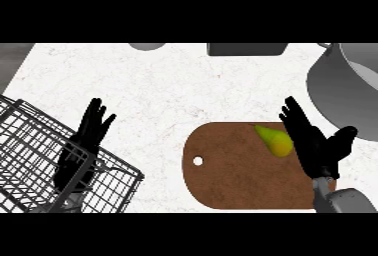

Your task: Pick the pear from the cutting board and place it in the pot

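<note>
A yellow-green pear [275, 140] lies on the upper right part of the brown cutting board [236, 180]. My right hand [317, 145] is open just to the right of the pear, fingers straight and pointing up-left, thumb spread to the right; the fingers run along the pear's right side. The grey pot [332, 85] stands at the right edge, partly cut off by the view. My left hand [85, 137] is open at the left, fingers up, partly behind the wire rack.
A grey wire dish rack [44, 165] fills the lower left corner partly in front of my left hand. A dark rectangular object [246, 48] and a grey round object [148, 46] sit at the counter's far edge. White counter [184, 85] lies between them.
</note>
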### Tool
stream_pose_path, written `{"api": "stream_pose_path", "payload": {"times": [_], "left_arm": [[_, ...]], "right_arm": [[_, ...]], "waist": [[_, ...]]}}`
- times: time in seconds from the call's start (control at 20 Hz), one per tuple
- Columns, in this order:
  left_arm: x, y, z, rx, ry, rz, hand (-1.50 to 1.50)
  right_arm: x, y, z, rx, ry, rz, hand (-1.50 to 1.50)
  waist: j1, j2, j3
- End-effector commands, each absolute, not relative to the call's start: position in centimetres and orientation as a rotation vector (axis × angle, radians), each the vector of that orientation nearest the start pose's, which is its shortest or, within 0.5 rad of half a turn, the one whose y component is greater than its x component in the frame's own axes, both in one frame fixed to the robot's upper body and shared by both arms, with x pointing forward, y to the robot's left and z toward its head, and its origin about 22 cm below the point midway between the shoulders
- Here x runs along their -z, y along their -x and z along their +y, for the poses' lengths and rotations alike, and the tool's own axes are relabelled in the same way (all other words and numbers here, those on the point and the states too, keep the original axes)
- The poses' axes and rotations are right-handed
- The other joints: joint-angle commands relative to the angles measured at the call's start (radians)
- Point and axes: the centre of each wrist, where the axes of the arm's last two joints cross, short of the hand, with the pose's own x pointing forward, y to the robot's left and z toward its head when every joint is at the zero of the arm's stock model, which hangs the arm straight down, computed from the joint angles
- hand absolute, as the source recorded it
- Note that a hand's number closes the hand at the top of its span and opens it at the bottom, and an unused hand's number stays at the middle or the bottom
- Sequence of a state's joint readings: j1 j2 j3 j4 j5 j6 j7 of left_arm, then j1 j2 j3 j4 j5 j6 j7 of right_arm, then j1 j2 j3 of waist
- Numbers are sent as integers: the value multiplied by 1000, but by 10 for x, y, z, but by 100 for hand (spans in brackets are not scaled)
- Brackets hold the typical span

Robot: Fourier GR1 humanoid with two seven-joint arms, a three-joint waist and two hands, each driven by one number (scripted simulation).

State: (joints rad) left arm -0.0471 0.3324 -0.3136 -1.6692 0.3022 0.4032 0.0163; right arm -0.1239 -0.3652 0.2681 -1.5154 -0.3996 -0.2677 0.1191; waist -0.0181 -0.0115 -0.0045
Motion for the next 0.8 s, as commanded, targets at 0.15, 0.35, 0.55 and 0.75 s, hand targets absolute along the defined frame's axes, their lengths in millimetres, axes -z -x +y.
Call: {"api": "stream_pose_path", "payload": {"times": [0.15, 0.35, 0.55, 0.75], "left_arm": [[-56, -269, 232, 22, -112, -1674, 0], [-52, -276, 210, 57, -72, -1652, 0], [-59, -283, 212, 30, -94, -1673, 0], [-59, -289, 215, 24, -95, -1680, 0]], "right_arm": [[-65, -319, -242, -282, -359, -1529, 150], [-94, -326, -269, -783, -157, -1615, 150], [-55, -336, -296, -587, -433, -1676, -150], [-79, -356, -321, -649, -573, -1766, -150]], "waist": [[112, 35, 12], [164, 41, 11], [139, 51, 17], [128, 50, 14]]}}
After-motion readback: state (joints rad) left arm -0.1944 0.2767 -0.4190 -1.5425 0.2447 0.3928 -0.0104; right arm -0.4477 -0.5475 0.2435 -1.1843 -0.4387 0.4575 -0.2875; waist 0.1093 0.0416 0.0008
